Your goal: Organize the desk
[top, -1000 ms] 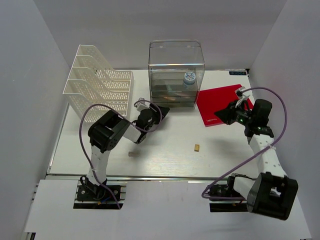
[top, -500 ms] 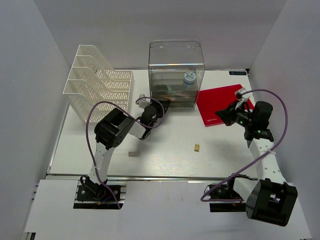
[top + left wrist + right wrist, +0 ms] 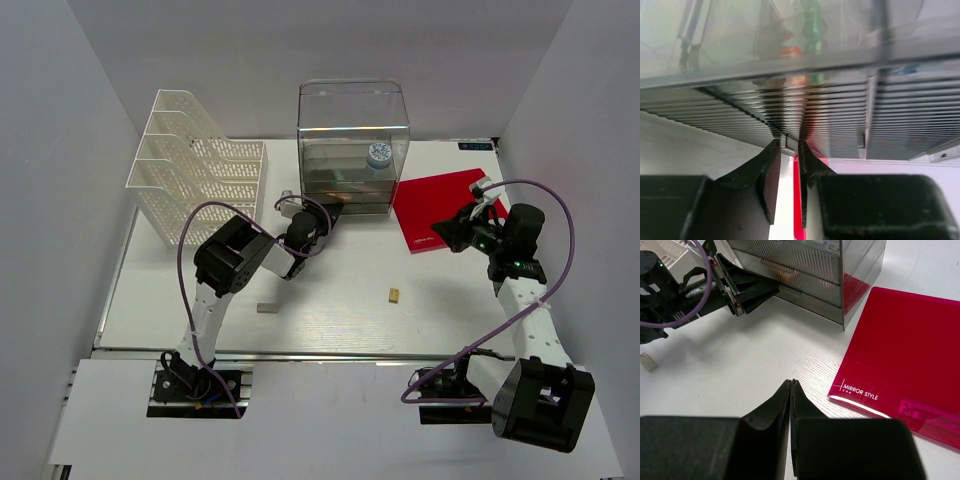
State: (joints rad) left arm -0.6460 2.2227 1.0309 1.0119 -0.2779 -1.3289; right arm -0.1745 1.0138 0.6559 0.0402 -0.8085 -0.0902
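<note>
Left pincer [image 3: 789, 146] clenches the pull tab [image 3: 787, 141] of the lowest drawer [image 3: 840, 135] in the clear drawer box [image 3: 352, 130]; right pincer [image 3: 790, 384], clenched empty, hovers right of that box above the tabletop [image 3: 740, 370].

Drawer box [image 3: 840, 65] is running past the top edge of the left wrist view, contents blurring into green-orange smears; its handle [image 3: 787, 145] is half hiding inside the left tool [image 3: 788, 143].

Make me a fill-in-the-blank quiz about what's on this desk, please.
1. The flat book beside the clear drawer box is coloured ____.
2. Its cover reads MIRROR ____.
3. The left gripper pinches the handle of a ____ in that box.
4. The right gripper has its fingers ____.
Missing words: red; STYLE; drawer; shut.
</note>
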